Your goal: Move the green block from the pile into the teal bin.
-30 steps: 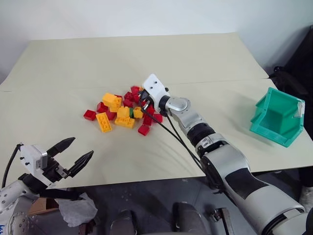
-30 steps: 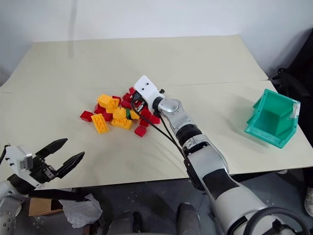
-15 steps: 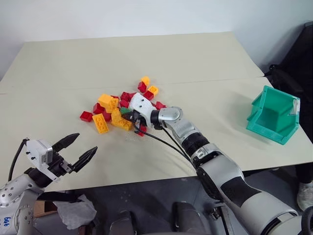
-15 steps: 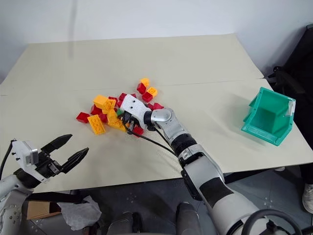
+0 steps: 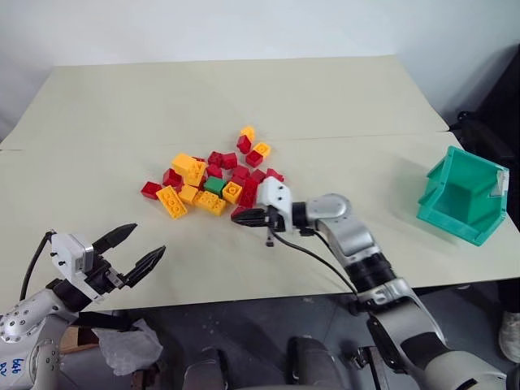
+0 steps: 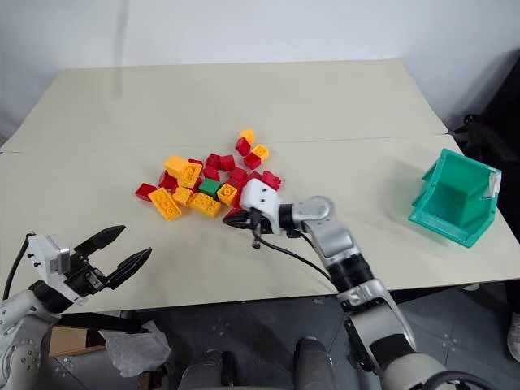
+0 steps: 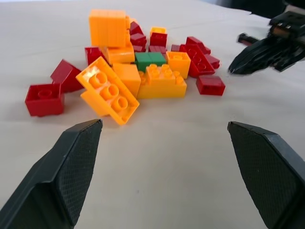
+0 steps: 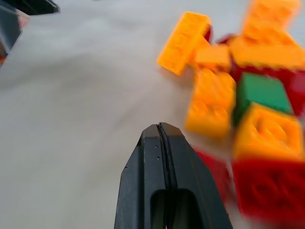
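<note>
The right gripper (image 5: pixel 248 217) has swept back out of the pile (image 5: pixel 213 177) with jaws pressed together and empty, uncovering the green block (image 5: pixel 215 185) at the pile's middle, well apart from the teal bin (image 5: pixel 463 196), while the left gripper (image 5: pixel 136 250) hangs wide open, so the pickup remains undone.

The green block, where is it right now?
The green block is still in the pile near the middle of the table, with orange-yellow bricks touching it. It's far left of the teal bin.
</note>
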Controlling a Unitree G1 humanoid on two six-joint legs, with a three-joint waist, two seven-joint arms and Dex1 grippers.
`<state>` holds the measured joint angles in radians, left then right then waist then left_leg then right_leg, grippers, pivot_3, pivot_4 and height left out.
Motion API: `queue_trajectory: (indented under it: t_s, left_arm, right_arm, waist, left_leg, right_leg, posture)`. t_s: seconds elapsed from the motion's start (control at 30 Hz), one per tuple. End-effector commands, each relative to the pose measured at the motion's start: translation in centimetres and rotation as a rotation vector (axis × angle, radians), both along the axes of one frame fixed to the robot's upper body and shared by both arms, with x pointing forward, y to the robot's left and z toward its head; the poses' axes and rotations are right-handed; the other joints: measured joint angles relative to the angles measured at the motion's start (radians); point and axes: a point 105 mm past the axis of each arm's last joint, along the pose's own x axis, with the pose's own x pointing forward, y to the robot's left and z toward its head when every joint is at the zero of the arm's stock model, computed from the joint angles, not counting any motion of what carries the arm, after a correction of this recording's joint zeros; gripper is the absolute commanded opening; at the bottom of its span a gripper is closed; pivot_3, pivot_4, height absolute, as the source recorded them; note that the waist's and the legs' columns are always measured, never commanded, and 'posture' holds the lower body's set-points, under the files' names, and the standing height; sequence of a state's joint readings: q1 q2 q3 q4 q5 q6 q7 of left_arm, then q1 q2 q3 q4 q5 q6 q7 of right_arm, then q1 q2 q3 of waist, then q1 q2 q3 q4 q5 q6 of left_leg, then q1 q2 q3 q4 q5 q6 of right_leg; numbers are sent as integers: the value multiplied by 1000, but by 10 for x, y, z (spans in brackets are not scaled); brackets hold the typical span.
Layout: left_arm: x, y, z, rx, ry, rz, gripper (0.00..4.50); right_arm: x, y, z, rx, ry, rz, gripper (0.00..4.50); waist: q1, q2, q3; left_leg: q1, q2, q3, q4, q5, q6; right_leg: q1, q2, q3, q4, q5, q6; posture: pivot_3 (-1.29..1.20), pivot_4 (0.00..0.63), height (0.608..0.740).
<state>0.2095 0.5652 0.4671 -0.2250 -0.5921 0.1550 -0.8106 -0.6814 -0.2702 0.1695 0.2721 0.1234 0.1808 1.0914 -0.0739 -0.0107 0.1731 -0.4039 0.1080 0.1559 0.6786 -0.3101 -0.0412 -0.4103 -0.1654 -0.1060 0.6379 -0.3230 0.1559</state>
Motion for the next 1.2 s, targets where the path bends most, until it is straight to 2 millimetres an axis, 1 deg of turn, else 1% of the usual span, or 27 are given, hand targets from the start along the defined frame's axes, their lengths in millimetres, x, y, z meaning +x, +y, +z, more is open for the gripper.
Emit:
queue_trajectory:
  t_s: [0.03, 0.07, 0.17, 0.2, 0.23, 0.27, 0.37, 0.47, 0.57, 0.6, 0.63, 0.67, 0.7, 0.73, 0.8, 0.83, 0.97, 1.07, 1.2]
  left_arm:
    - [-3, 3, 9, 25, -47, -1, 4500]
    - [-3, 4, 10, 27, -49, 1, 4500]
    - [-3, 7, 12, 19, -51, -1, 4500]
    - [-3, 8, 12, 17, -50, -3, 4500]
    - [-3, 8, 12, 16, -48, -7, 4500]
    - [-3, 8, 11, 18, -45, -9, 4500]
    - [-1, 10, 12, 13, -39, -13, 4500]
    - [1, 11, 13, 12, -41, -16, 4500]
    - [2, 11, 14, 18, -44, -20, 4500]
    - [2, 11, 14, 21, -45, -22, 4500]
    - [4, 10, 15, 31, -49, -21, 4500]
    - [5, 10, 15, 38, -51, -20, 4500]
    - [5, 10, 15, 43, -53, -20, 4500]
    - [6, 9, 15, 39, -52, -22, 4500]
    - [7, 7, 15, 32, -51, -29, 4500]
    - [7, 6, 15, 31, -50, -31, 4500]
    - [9, 4, 15, 27, -53, -34, 4500]
    - [9, 3, 14, 25, -55, -34, 4500]
    - [12, 3, 15, 20, -68, -25, 4500]
  right_arm:
    - [3, -42, 26, 111, -62, -114, 359]
    - [3, -57, 26, 121, -61, -148, 578]
    - [2, -92, 22, 126, -76, -229, 1526]
    - [1, -101, 19, 118, -81, -250, 1908]
    - [2, -109, 18, 114, -82, -275, 2132]
    - [2, -114, 15, 103, -78, -291, 2473]
    - [4, -117, 16, 106, -77, -313, 3448]
    - [7, -107, 19, 112, -62, -309, 4458]
    - [11, -95, 22, 112, -55, -308, 4458]
    - [13, -85, 26, 122, -37, -301, 4458]
    - [14, -67, 32, 131, -25, -267, 4458]
    - [14, -54, 36, 135, -17, -242, 4458]
    - [14, -46, 39, 136, -12, -226, 4458]
    - [19, -29, 42, 102, -12, -221, 4458]
    - [28, 9, 41, 4, 19, -205, 4458]
    - [29, 20, 42, -25, 20, -199, 4458]
    - [37, 44, 46, -34, 47, -196, 4458]
    - [50, 67, 44, -68, 74, -239, 4458]
    - [66, 81, 42, -94, 64, -317, 4458]
  waist:
    - [9, 0, 0]
    - [15, 0, 0]
    - [21, 0, 0]
    - [21, 0, 0]
    - [20, 0, 0]
    - [19, 0, 0]
    - [17, 0, 0]
    - [19, 0, 0]
    - [19, 0, 0]
    - [19, 0, 0]
    - [18, 0, 0]
    - [16, 0, 0]
    - [13, 0, 0]
    - [11, 1, 0]
    - [7, 1, 0]
    - [6, 1, 0]
    - [21, 0, 0]
    - [18, 0, 0]
    - [8, 0, 0]
  left_leg:
    - [0, 0, 0, 0, 0, 0]
    - [0, 0, 0, 0, 0, 0]
    - [0, 0, 0, 0, 0, 0]
    - [0, 0, 1, 0, 0, 0]
    - [0, 0, 1, 0, 0, 0]
    - [0, 0, 1, 0, 0, 0]
    - [1, 0, 2, 0, 0, 0]
    - [1, 0, 2, 0, 0, 0]
    - [1, 0, 2, 1, 0, 0]
    - [1, 0, 2, 0, 0, 0]
    - [1, 0, 2, 0, 0, 0]
    - [1, 0, 2, 1, 0, 0]
    - [1, 0, 2, 1, 0, 0]
    - [1, 1, 3, 1, 0, 0]
    - [1, 1, 3, 1, 0, 0]
    - [1, 1, 3, 1, 0, 0]
    - [1, 2, 3, 1, 0, 0]
    - [0, 1, 4, 1, -1, 1]
    - [0, 2, 4, 1, -1, 0]
  right_leg:
    - [0, 0, 0, 0, 0, 0]
    - [0, 0, 0, 0, 0, 0]
    - [0, 0, 0, -1, 0, 0]
    - [0, 0, 0, -1, 0, 0]
    - [0, 0, 0, -1, 0, 0]
    - [0, 0, 0, -1, 0, 0]
    - [0, 0, 0, -1, 0, 0]
    - [0, 0, 0, -1, 0, 0]
    - [0, 0, 0, -1, 0, 0]
    - [0, 0, 0, -1, 0, 0]
    - [0, 0, 0, -1, 0, 0]
    - [0, 0, 0, -1, 0, 0]
    - [0, 0, 0, 0, 0, 0]
    - [-1, 0, 0, 0, 0, -1]
    - [-2, 0, 0, 3, 0, -1]
    - [-3, 0, 0, 4, 0, -1]
    - [-3, 0, 0, 4, 0, -2]
    - [-3, 0, -1, 3, 0, -2]
    - [-4, 0, -1, 4, 0, -2]
  posture:
    - [0, 150, 740]
    - [0, 150, 740]
    - [0, 150, 740]
    - [0, 150, 740]
    - [0, 150, 740]
    - [0, 150, 740]
    - [0, 150, 740]
    - [0, 150, 740]
    - [0, 150, 740]
    - [0, 150, 740]
    - [0, 150, 740]
    - [0, 150, 740]
    - [0, 150, 740]
    - [0, 150, 740]
    - [0, 150, 740]
    - [0, 150, 740]
    - [0, 150, 740]
    - [0, 150, 740]
    - [0, 150, 740]
